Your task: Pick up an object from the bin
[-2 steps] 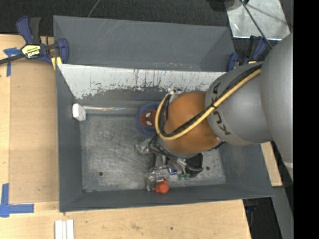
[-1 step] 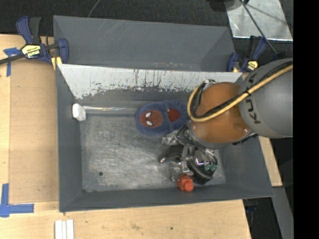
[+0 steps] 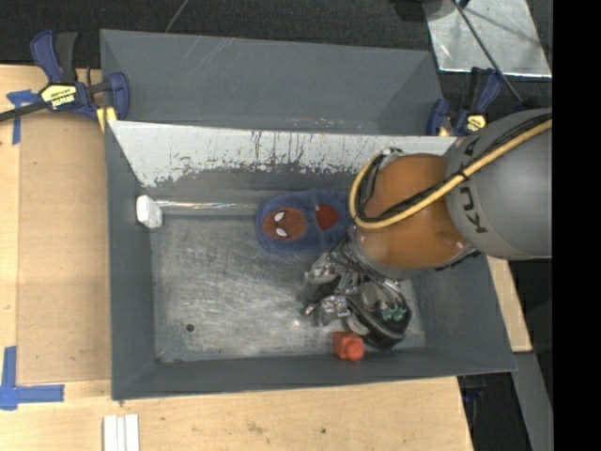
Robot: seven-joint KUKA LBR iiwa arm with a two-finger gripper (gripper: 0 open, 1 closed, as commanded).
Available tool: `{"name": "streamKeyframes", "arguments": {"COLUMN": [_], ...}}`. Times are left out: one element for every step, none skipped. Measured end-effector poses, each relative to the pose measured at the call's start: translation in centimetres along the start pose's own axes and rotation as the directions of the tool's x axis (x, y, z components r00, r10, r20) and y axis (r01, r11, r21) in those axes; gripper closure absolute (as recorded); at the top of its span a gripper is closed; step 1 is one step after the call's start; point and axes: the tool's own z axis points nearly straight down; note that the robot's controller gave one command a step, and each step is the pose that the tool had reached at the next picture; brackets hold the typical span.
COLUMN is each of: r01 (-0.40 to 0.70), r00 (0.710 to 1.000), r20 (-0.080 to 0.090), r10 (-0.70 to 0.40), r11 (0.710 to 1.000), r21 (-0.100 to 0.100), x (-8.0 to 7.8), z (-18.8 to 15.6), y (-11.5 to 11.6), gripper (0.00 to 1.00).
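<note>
Hovering low at the front-right of the grey metal bin (image 3: 131, 280), gripper (image 3: 324, 299) (can't tell its opening) has the small red plastic piece (image 3: 349, 348) just beside it toward the front wall, and the blue round Spider-Man-face toy (image 3: 286, 223) near on the back-wall side.

Robotics lab bench: grey metal bin (image 3: 282, 83), industrial KUKA arm (image 3: 507, 191), black matting (image 3: 254, 7) behind.

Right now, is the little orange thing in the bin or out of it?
In. The orange thing lies on the floor of the bin, by its front wall, next to the gripper.
</note>
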Motion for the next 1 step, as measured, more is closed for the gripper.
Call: {"name": "streamKeyframes", "arguments": {"r01": [0.083], "r00": [0.997], "r20": [-0.008], "r10": [-0.083], "r11": [0.997], "r21": [0.004], "x": [0.91], "z": [-13.55], "y": [-7.47], "gripper": [1.0]}}
